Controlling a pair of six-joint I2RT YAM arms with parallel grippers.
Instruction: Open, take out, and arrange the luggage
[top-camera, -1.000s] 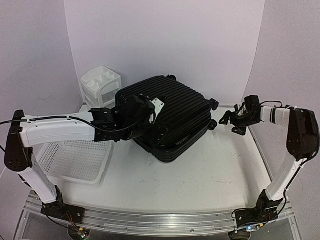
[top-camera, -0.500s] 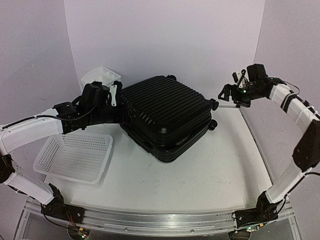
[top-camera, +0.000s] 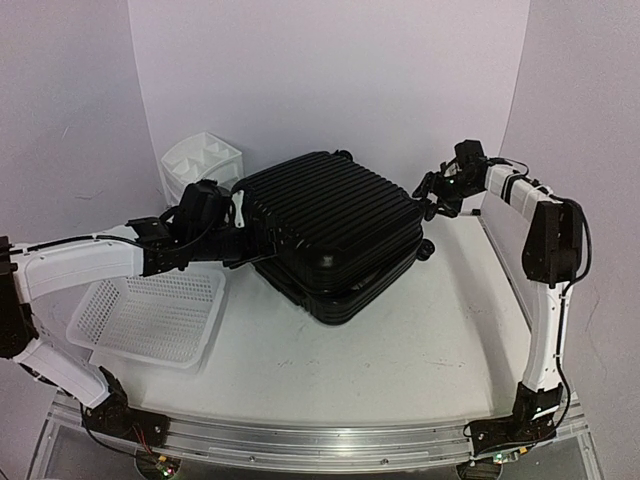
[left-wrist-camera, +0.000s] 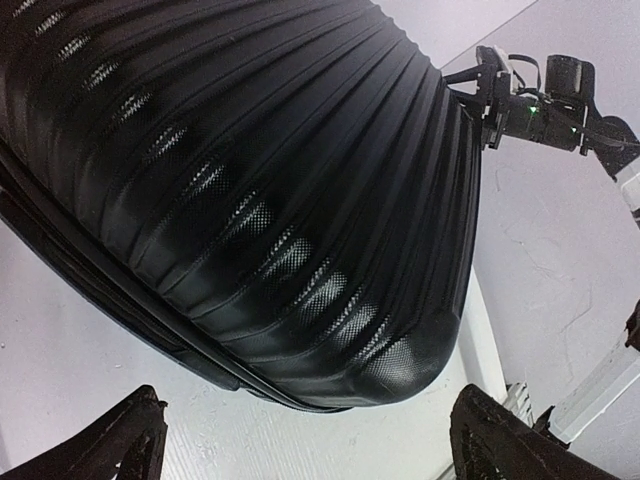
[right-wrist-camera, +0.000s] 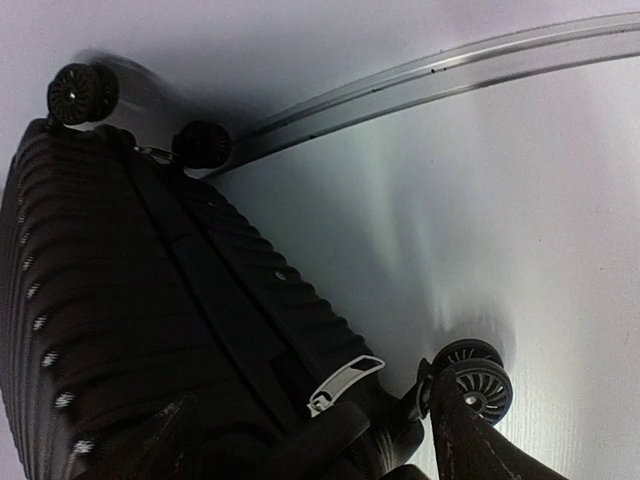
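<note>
- Black ribbed hard-shell suitcase (top-camera: 335, 235) is lying flat on its broad side mid-worktop (top-camera: 400, 350), lid down, casters pointing twd the far right.
- Left claw (left-wrist-camera: 308, 398) is reaching in at the suitcase's left edge. Its 2 fingers (left-wrist-camera: 125, 440) are standing wide apart, gripping nothing, w/ the shell's rounded corner showing just above the gap.
- Right claw (top-camera: 432, 196) is hovering at the suitcase's far right corner, fingers also spread apart and not clamping anything.
- In the right wrist view a caster wheel (right-wrist-camera: 472, 385) is showing right next to 1 finger.
- A silver zip pull (right-wrist-camera: 345, 383) is lying on the suitcase's side seam, btwn that claw's fingers; can't tell if either is touching it.
- White mesh basket (top-camera: 150, 315) is sitting on the worktop's left side, under the left arm, near the suitcase but apart from it.
- White drawer unit (top-camera: 200, 165) is standing behind the left arm, just beside the suitcase's far left corner.
</note>
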